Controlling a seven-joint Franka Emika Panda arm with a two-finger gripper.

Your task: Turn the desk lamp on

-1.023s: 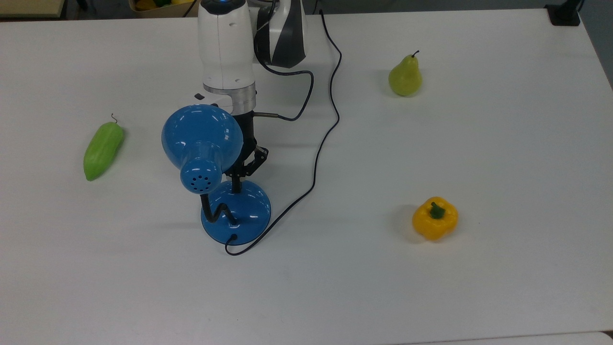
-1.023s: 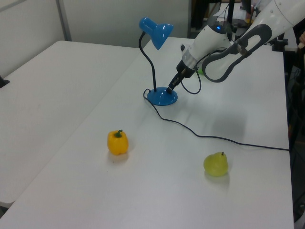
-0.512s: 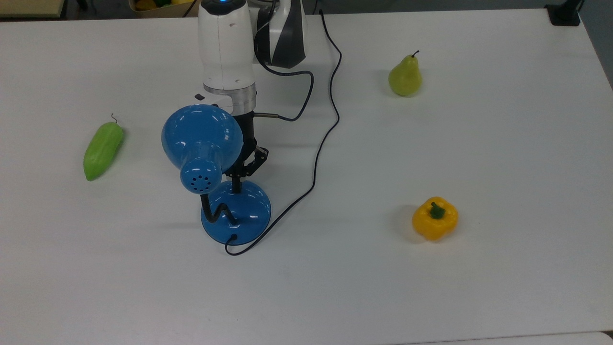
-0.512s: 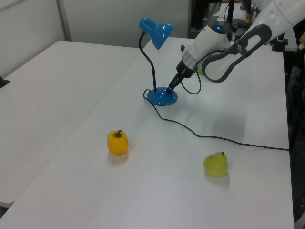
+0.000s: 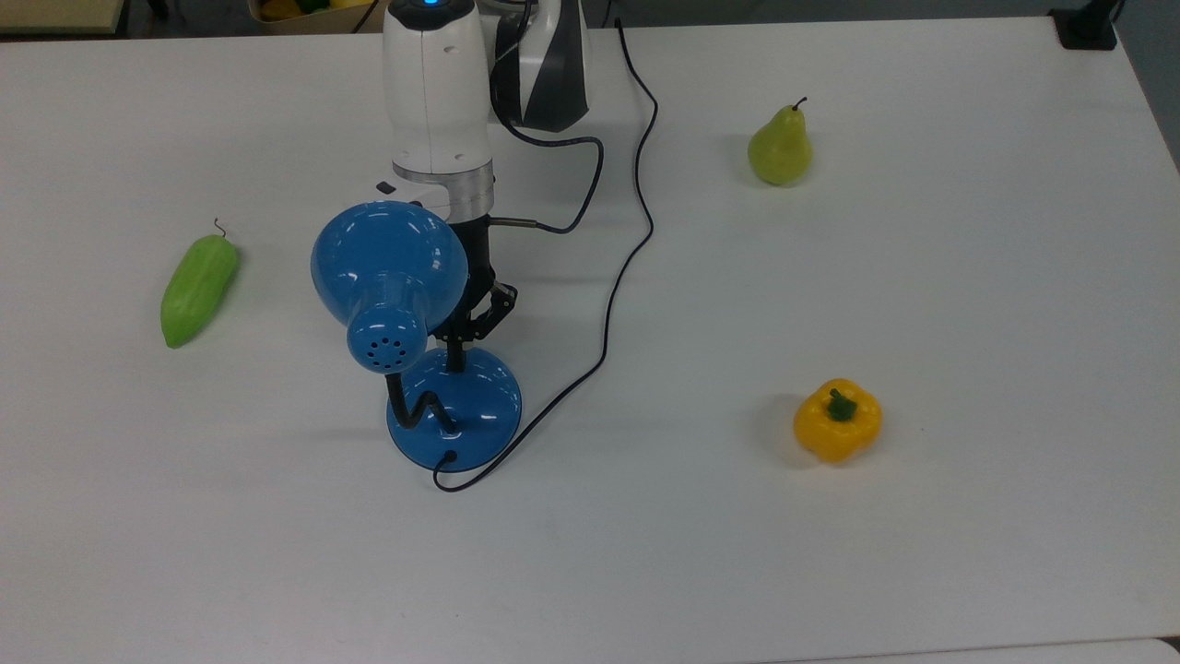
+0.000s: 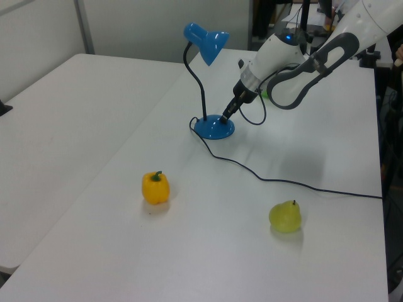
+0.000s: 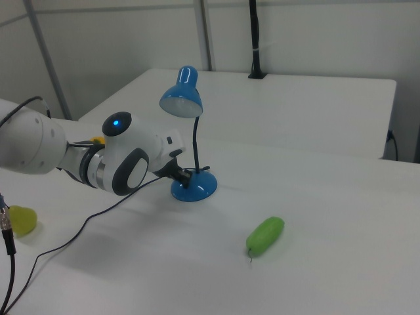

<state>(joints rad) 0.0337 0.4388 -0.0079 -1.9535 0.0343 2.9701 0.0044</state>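
White surface (image 5: 922, 553) carrying a desk lamp (image 5: 406, 304) toward the top view's left of centre, with a pear (image 5: 780, 148), a yellow pepper (image 5: 837, 420) and a green vegetable (image 5: 198, 288) well apart from it. End effector (image 5: 454, 355) angled down onto the far rim of the blue base (image 5: 475, 406), tip touching or just above where the switch should sit; gripper closed. Shade unlit. Nothing visibly changed from half a second ago: same pose, same contact point.

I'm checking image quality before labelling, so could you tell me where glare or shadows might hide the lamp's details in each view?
Top view: bright highlights streak the desk lamp shade, which covers part of the gripper. Left view: soft, even light, faint shadows under the yellow pepper and pear. Right view: the arm blocks the gripper; the lamp's shade looks pale inside.
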